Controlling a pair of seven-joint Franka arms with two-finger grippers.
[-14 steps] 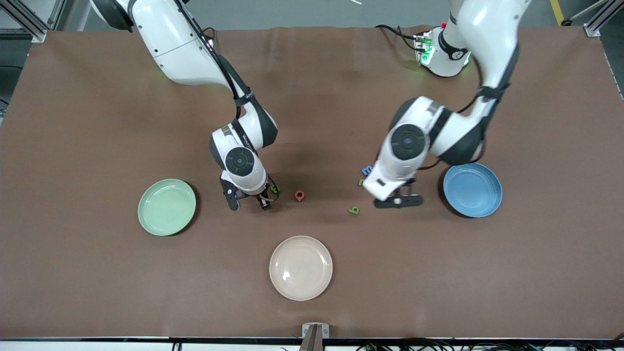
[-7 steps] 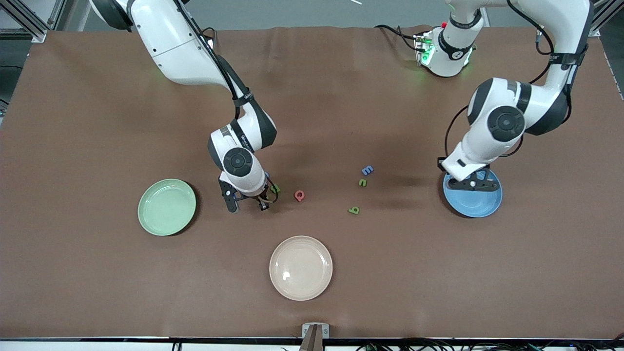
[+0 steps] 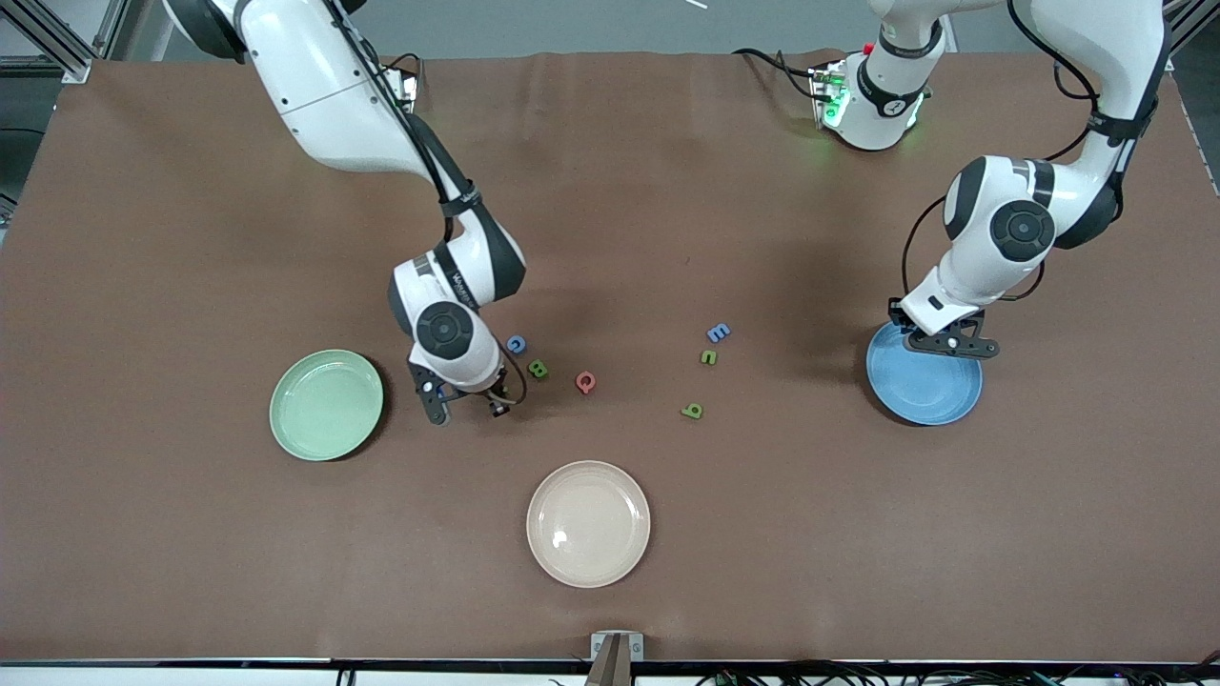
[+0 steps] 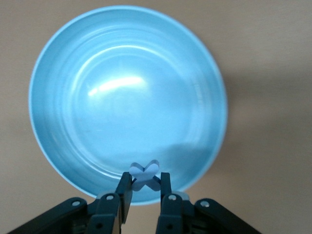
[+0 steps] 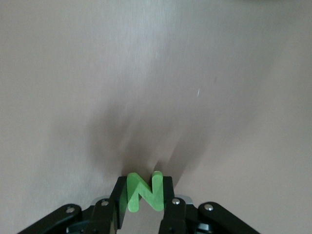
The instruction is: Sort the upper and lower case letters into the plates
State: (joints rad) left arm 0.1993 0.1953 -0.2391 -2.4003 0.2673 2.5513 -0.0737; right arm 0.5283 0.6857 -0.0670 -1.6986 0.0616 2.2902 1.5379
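Note:
My left gripper [image 3: 945, 345] hangs over the blue plate [image 3: 929, 391], above the rim nearest the arms' bases. In the left wrist view it [image 4: 145, 184] is shut on the blue x [image 4: 145, 174], with the plate [image 4: 126, 92] empty below. My right gripper [image 3: 465, 408] is just above the table between the mint green plate [image 3: 326, 404] and the middle letters, shut on the green N [image 5: 144, 191]. On the table lie the blue G [image 3: 516, 344], green B [image 3: 538, 369], pink Q [image 3: 585, 382], blue m [image 3: 718, 332], green n [image 3: 708, 357] and a green b-or-q shape [image 3: 692, 411].
A cream-beige plate [image 3: 588, 523] sits nearer the front camera than the letters, empty. The brown table cover stretches bare around all three plates.
The left arm swung from the middle letters to above the blue plate with the x. The right gripper shut on the N and shifted toward the green plate, uncovering the G and B.

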